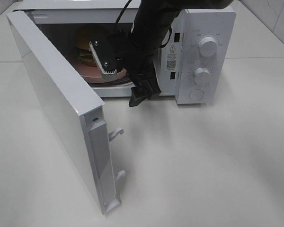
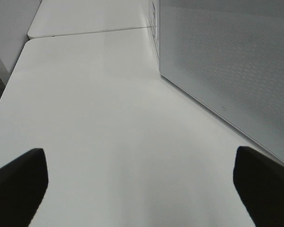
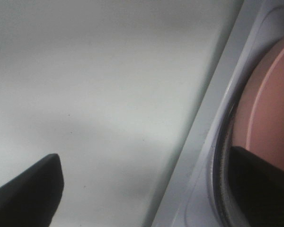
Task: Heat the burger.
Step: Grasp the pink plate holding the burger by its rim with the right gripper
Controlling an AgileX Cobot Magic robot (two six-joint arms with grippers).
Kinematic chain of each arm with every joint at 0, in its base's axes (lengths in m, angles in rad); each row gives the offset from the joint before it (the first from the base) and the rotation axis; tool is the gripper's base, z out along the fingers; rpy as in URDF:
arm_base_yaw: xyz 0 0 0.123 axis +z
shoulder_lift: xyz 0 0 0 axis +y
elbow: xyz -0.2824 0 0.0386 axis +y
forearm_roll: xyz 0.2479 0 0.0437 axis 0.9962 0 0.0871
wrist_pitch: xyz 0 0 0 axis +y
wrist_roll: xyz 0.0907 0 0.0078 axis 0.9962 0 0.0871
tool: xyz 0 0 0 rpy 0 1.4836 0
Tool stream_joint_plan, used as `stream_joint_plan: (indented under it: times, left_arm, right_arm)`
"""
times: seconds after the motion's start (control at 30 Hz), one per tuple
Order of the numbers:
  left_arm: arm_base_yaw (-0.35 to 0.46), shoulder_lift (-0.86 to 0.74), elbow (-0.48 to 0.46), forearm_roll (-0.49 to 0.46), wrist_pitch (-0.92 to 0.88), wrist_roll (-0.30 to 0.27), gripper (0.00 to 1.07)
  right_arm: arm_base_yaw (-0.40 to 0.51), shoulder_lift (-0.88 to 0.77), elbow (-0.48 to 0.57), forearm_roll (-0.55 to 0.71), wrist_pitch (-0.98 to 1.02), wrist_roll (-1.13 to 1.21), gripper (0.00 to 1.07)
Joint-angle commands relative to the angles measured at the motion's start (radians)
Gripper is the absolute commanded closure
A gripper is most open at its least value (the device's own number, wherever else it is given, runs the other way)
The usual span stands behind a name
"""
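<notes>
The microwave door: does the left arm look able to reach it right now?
Probably yes. The left tool is open and empty, the microwave door stands close ahead of it, and only bare table lies between.

So the whole setup sits on a plain white tabletop, matte, and it looks like a few panels butted together, since faint seams run across the upper left and upper right of the overhead frame. The only thing standing directly on it is a white microwave at the top middle. Its door is swung wide open toward the lower left, with two latch hooks on its free edge. Two dials and a round button are on the right panel.
</notes>
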Motion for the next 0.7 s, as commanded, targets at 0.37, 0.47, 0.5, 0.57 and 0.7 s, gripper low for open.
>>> stream_joint_plan:
  times: [0.37, 0.47, 0.5, 0.57, 0.7]
  left_arm:
    - [0.002, -0.018, 0.003, -0.002, -0.005, -0.004, 0.06]
    - [0.002, -0.018, 0.003, -0.002, -0.005, -0.004, 0.06]
    - [0.002, -0.018, 0.003, -0.002, -0.005, -0.004, 0.06]
    - [0.002, -0.018, 0.003, -0.002, -0.005, -0.004, 0.06]
    - [0.002, -0.018, 0.003, -0.002, -0.005, -0.004, 0.06]
  right_arm:
    - [0.002, 0.147, -0.207, -0.009, 0.073, 0.061, 0.16]
    - [0.002, 0.17, -0.237, -0.01, 0.085, 0.061, 0.16]
    - [0.002, 0.17, -0.237, -0.01, 0.085, 0.061, 0.16]
    - [0.002, 0.184, -0.255, -0.01, 0.087, 0.061, 0.16]
    - [-0.004, 0.216, -0.302, -0.013, 0.096, 0.063, 0.17]
